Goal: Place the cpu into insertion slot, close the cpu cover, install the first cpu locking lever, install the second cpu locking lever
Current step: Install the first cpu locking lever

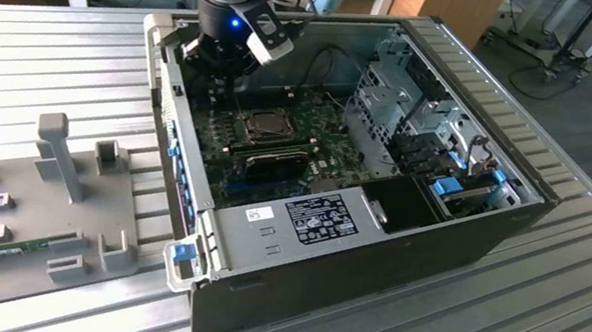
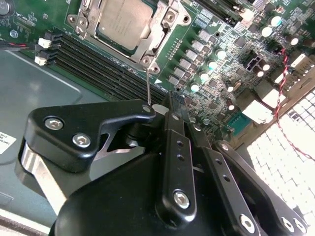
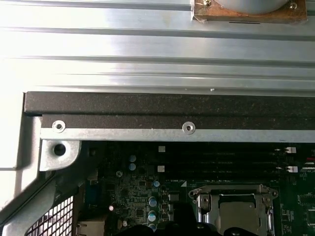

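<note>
One cpu locking lever [image 2: 148, 83] sits pinched in my gripper [image 2: 157, 107], 11 o'clock from the cpu [image 1: 268, 125], exterior view.

The cpu [image 2: 120, 22] has a dull, brushed silver-bronze metal top, and the cpu cover [image 2: 158, 34] framing it is bare silvery metal with a soft sheen, set on a glossy green board [image 2: 29, 24]. The gripper [image 2: 158, 109] is matt black with bright steel screw heads. The computer case [image 3: 147, 105] has a rough, speckled matt black rim above plain grey sheet metal, and the table [image 1: 41, 45] is ribbed, satin-finished aluminium.
</note>
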